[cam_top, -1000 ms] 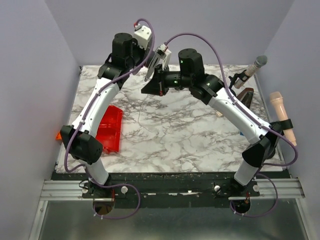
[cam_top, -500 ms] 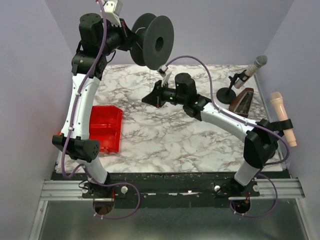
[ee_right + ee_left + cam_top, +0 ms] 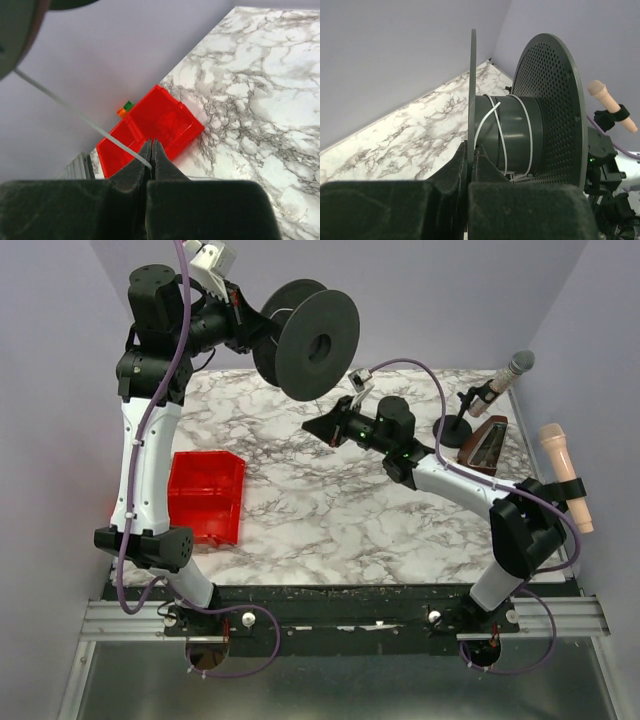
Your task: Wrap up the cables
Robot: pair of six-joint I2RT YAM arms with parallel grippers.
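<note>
Fingers on the left gripper (image 3: 471,150) clamp the spool (image 3: 520,132) by its flange, up at 11 o'clock overhead. Right gripper (image 3: 151,152) pinches the white cable (image 3: 70,107), strand barely visible from above.

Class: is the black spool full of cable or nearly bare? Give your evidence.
Nearly bare: only a few turns of white cable wrap the spool, most of its core uncovered.

Spool (image 3: 335,325), in left gripper (image 3: 470,165), hangs above the table's (image 3: 330,520) far side; its cable (image 3: 75,112) runs down into the right gripper (image 3: 151,150). Bin (image 3: 205,497) sits on the table's left.
</note>
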